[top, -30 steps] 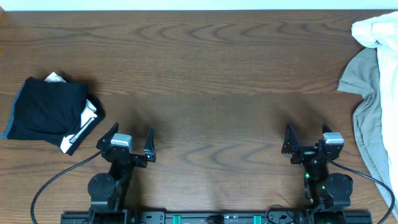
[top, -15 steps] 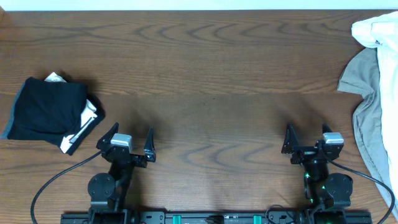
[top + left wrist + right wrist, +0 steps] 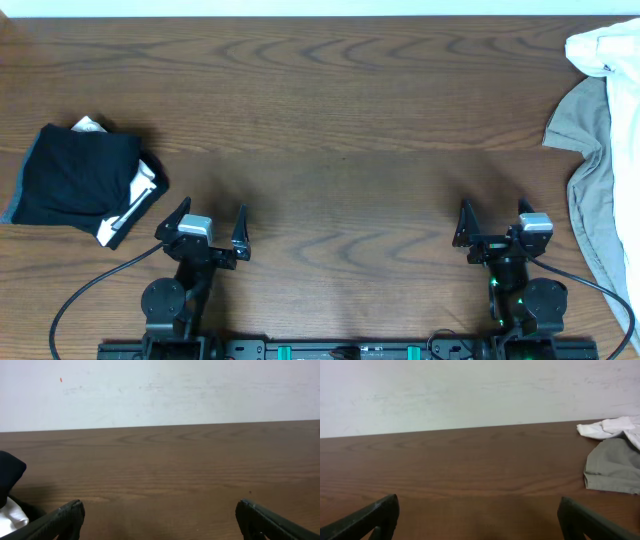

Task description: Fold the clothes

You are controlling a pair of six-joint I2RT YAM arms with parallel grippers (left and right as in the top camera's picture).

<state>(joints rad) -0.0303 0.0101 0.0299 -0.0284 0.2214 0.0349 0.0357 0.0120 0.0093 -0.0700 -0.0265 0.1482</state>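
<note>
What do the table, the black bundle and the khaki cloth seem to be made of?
Table: wood or wood-look laminate, judging by the brown grain rings; smooth with a faint sheen.
Black bundle: soft matte fabric; it lies folded, with rounded, sagging edges.
Khaki cloth: thin matte fabric, perhaps cotton-like; it drapes in soft wrinkles. The exact fibre cannot be told.

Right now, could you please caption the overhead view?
Left gripper and right gripper open, empty; black garment folded at left, khaki cloth and white cloth at right.
</note>
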